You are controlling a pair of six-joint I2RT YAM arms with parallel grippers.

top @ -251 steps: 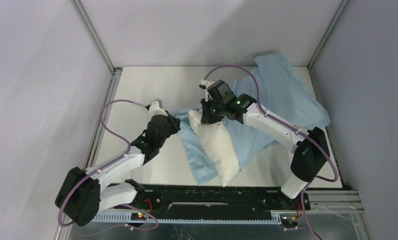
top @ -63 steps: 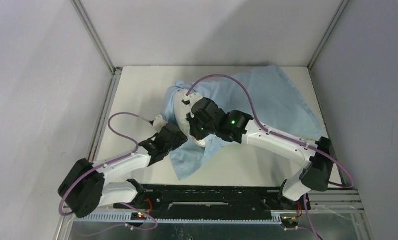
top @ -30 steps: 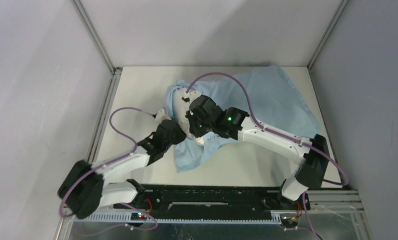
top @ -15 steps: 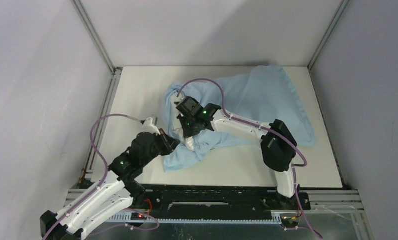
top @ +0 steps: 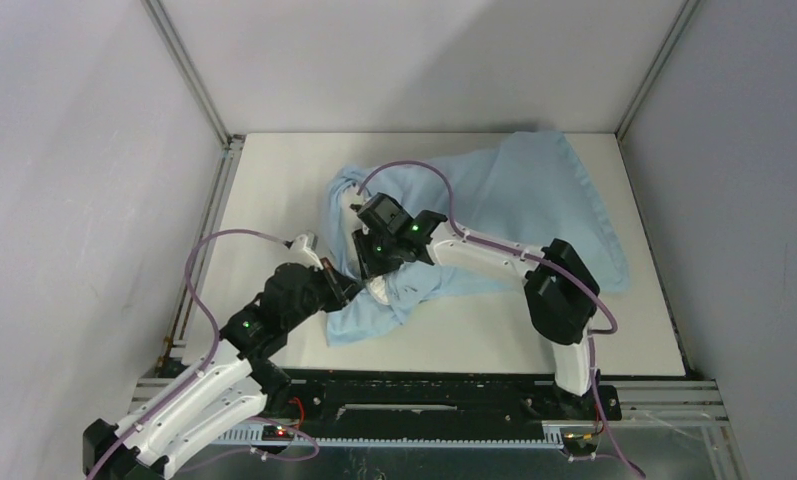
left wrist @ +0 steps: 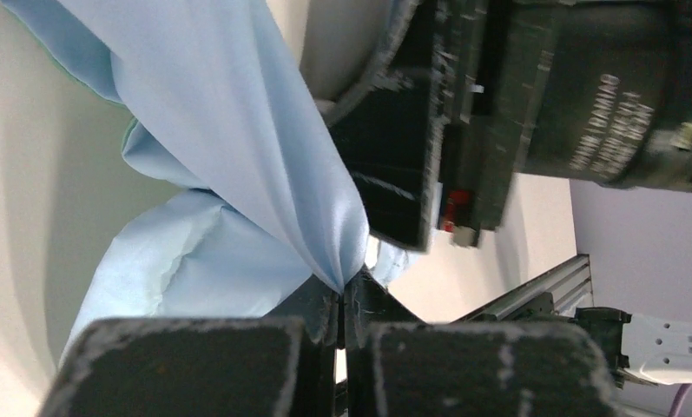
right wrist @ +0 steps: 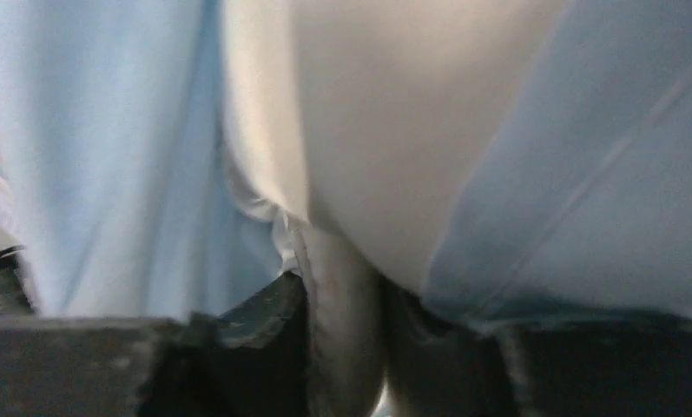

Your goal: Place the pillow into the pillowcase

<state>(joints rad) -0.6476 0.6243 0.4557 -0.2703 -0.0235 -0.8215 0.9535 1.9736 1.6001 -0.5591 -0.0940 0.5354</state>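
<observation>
The light blue pillowcase [top: 514, 200] lies spread across the table's middle and back right. My left gripper [top: 346, 290] is shut on a pinched fold of its near-left edge [left wrist: 238, 130], with the fingers [left wrist: 340, 295] meeting on the cloth. The white pillow [right wrist: 368, 130] sits mostly inside, blue cloth on both sides of it. My right gripper [top: 367, 272] is at the case's mouth. A pillow corner lies between its jaws [right wrist: 346, 347], which stand slightly apart; whether they still press it is unclear.
The white table [top: 264, 180] is boxed in by grey walls and metal corner posts [top: 189, 75]. A black rail [top: 424, 385] runs along the near edge. Purple cables loop over both arms. The right arm's black wrist housing [left wrist: 516, 95] hangs close above my left gripper.
Over the last second the left arm drew back toward the near left, pulling the pillowcase edge with it. The right arm folded and shifted left. In the last half second little has moved.
</observation>
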